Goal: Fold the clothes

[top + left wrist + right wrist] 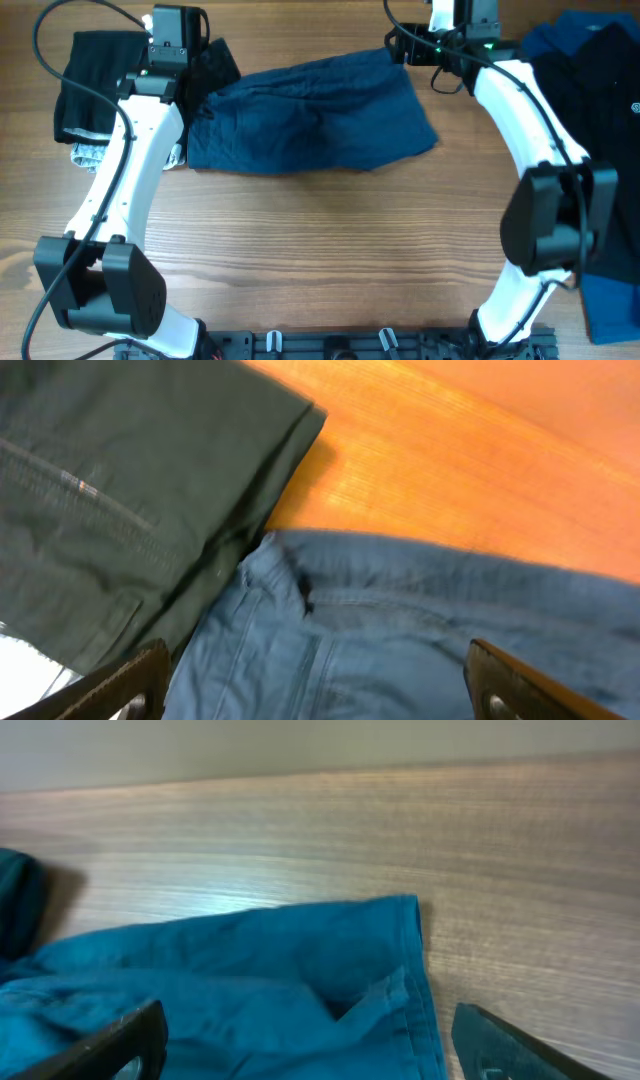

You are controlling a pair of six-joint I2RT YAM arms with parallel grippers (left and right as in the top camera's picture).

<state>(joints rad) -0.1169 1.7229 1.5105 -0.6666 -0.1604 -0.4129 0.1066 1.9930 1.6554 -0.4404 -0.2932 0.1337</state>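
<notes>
The navy-blue shorts (310, 118) lie folded flat at the far middle of the table. My left gripper (195, 75) is open above their left end, near the waistband; the left wrist view shows blue cloth (400, 630) between the spread fingers (318, 690). My right gripper (405, 45) is open above the shorts' far right corner; the right wrist view shows the hem corner (380, 950) between its fingers (305, 1045). A black garment (95, 80) lies far left, also in the left wrist view (120, 490).
A light grey garment (90, 152) peeks out under the black one. Dark and bright blue clothes (600, 120) are piled at the right edge. Bare wood (330, 250) takes up the near half of the table.
</notes>
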